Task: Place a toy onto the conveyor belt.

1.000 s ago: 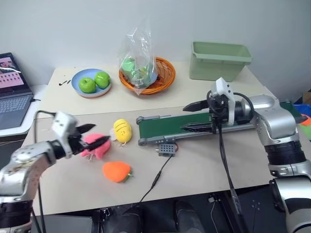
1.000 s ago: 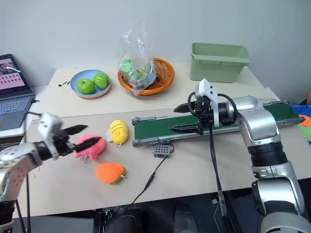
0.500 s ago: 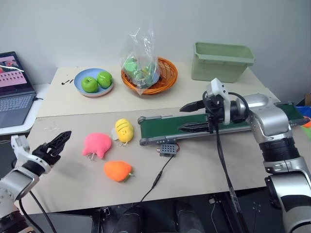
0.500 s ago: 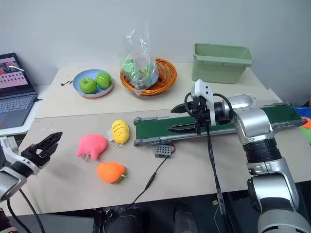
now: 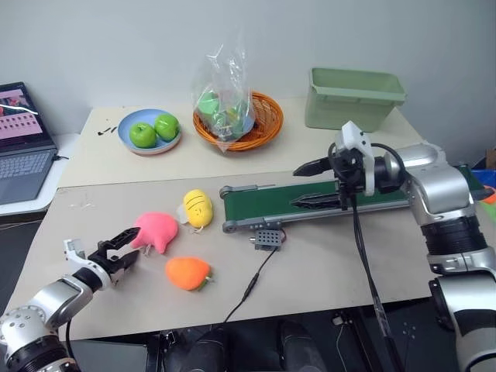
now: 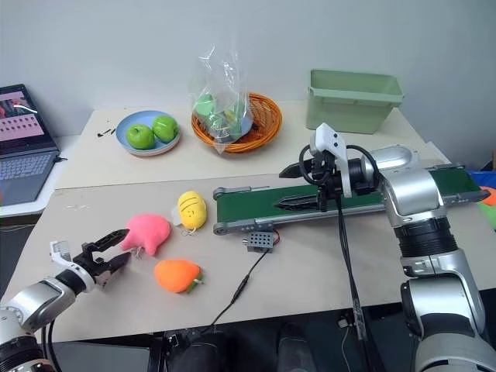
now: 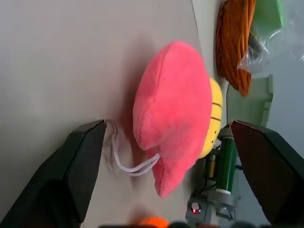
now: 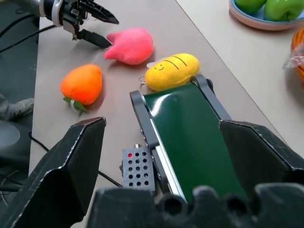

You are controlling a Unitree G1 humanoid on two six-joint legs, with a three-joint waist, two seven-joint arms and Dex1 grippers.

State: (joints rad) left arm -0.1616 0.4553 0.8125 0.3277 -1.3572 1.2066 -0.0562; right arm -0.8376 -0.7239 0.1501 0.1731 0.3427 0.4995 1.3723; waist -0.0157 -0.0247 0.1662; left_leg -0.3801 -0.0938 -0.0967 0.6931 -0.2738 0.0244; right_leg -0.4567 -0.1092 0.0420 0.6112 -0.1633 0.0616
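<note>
My left hand [image 5: 124, 249] sits low over the counter [image 5: 325, 263], its two black fingers spread wide and holding nothing. The toy [image 5: 156, 230], the pink plush, lies flat on the counter just beyond my fingertips; from my left wrist I see it between the two fingers [image 7: 71, 180] but apart from both, its white loop of string trailing toward me. I can't quite tell whether the upper fingertip grazes the plush in the head views; it looks just short of it.

The yellow plush [image 5: 196, 208] lies just past the toy, close beside the end of the conveyor belt [image 5: 256, 203]. The orange plush [image 5: 187, 273] rests nearer me, beside the toy. The small grey control box [image 5: 266, 238] sits against the near side of the belt frame.

My right hand [image 5: 310, 184] hangs above the belt, fingers apart and empty, pointing along it toward the plush toys.
</note>
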